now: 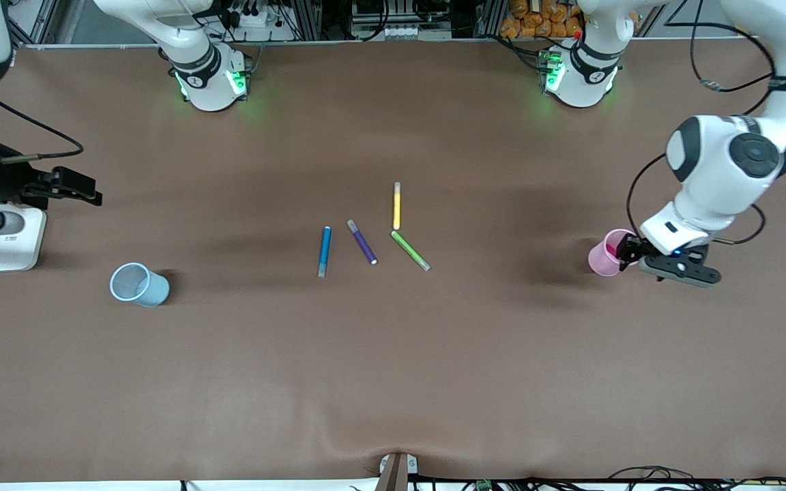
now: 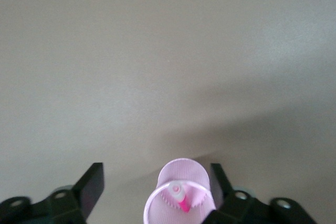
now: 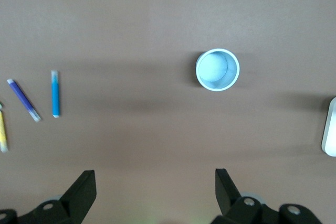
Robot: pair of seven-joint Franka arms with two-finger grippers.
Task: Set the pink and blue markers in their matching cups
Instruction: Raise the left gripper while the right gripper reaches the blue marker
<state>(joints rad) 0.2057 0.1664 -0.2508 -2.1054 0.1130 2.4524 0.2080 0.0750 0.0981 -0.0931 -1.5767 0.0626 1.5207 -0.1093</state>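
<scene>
At the left edge of the front frame the right claw (image 1: pixel 76 185) hangs above the brown surface (image 1: pixel 393 375), near a white block (image 1: pixel 14 239); its wrist view shows the two fingers (image 3: pixel 81 192) spread wide with nothing between them. Lower left of centre, the pale blue cup (image 1: pixel 139 284) stands on the surface toward the right arm's end of the table, with nothing inside it as seen from above (image 3: pixel 217 70).

In the middle of the frame four markers lie loose and apart from one another. The blue marker (image 1: pixel 325 251) comes first, then the purple marker (image 1: pixel 362 242), then the yellow marker (image 1: pixel 397 205) higher up, with the green marker (image 1: pixel 411 250) just below it and nearer the camera.

At middle right, toward the left arm's end, the pale pink cup (image 1: pixel 608 252) stands on the surface. The pink marker (image 2: pixel 180 196) stands inside it, its pale end up, leaning against the cup's wall. The left claw (image 1: pixel 628 249) hangs above this cup, its fingers (image 2: pixel 90 184) spread wide. The cup stands below them, clear of both; neither finger grips it, and the claw holds nothing.
</scene>
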